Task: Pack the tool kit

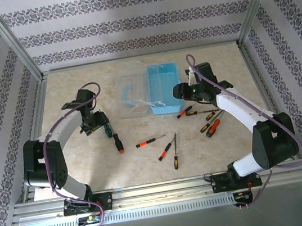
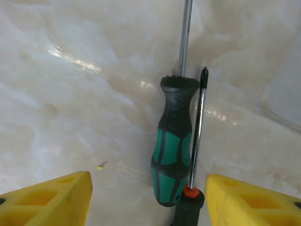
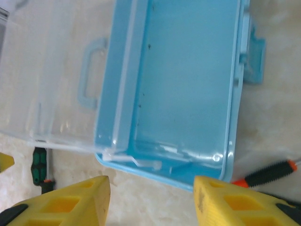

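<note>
Top view high from behind, wrist views close, facing down, both seemingly sharing green screwdriver (image 2: 173, 150)

We record:
- Blue box (image 3: 188, 80): its interior is bare and open from above, under the spread right end effector (image 3: 150, 190).
- Clear lid (image 3: 51, 75): it lies flat on the box's left and bars that side.
- Left end effector (image 2: 148, 190): between its parted fingers a green-handled screwdriver (image 2: 173, 150) touches a thin screwdriver (image 2: 198, 132).
- Worktop (image 2: 70, 108): it is bare to their left.
</note>
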Robot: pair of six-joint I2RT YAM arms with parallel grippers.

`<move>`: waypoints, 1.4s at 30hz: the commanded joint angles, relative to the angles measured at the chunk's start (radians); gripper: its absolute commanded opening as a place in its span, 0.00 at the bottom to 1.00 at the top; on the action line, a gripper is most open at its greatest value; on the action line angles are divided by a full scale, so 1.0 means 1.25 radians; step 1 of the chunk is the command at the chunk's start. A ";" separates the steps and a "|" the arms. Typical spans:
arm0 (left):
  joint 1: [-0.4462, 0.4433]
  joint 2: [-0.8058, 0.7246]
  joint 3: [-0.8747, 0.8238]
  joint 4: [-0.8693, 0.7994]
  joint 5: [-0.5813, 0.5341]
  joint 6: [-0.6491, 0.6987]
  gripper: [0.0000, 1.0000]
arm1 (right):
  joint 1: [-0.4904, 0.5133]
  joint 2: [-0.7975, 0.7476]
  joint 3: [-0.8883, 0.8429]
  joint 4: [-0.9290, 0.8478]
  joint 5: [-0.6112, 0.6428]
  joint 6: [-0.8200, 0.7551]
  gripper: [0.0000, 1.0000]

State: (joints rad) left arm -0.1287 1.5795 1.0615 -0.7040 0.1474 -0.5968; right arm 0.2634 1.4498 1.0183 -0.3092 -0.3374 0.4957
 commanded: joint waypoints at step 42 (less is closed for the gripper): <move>0.006 0.011 -0.016 0.011 -0.075 0.051 0.25 | 0.009 -0.084 -0.117 0.104 -0.032 0.059 0.49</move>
State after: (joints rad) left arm -0.1303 1.6699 0.9897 -0.6075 0.1150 -0.5781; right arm 0.2665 1.3346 0.8799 -0.2031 -0.3569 0.5545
